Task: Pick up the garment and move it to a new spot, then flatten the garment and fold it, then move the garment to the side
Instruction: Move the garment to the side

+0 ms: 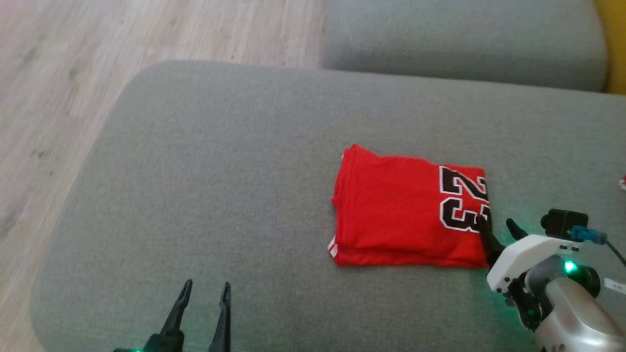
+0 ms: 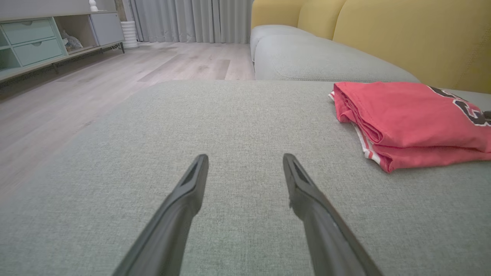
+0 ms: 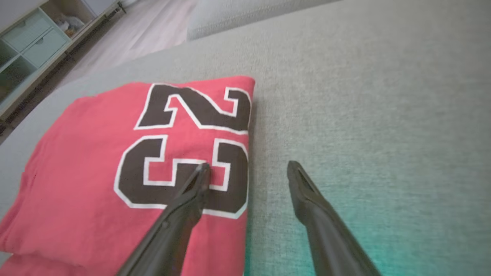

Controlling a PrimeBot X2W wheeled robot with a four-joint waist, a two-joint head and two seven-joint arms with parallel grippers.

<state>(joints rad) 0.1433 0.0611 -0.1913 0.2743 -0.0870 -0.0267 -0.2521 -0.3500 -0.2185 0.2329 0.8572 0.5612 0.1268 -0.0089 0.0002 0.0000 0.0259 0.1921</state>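
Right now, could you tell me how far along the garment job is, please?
Done: the red garment lies folded flat on the grey cushion. In hand: the right jaws stand open, straddling its numbered edge. Remaining: moving it aside.

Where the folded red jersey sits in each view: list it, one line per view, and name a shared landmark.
Head view: red jersey lies right of centre on the grey cushion.
Left wrist view: upper right, running off the right edge.
Right wrist view: left half, number facing up.
Shared landmark: its black number 23.
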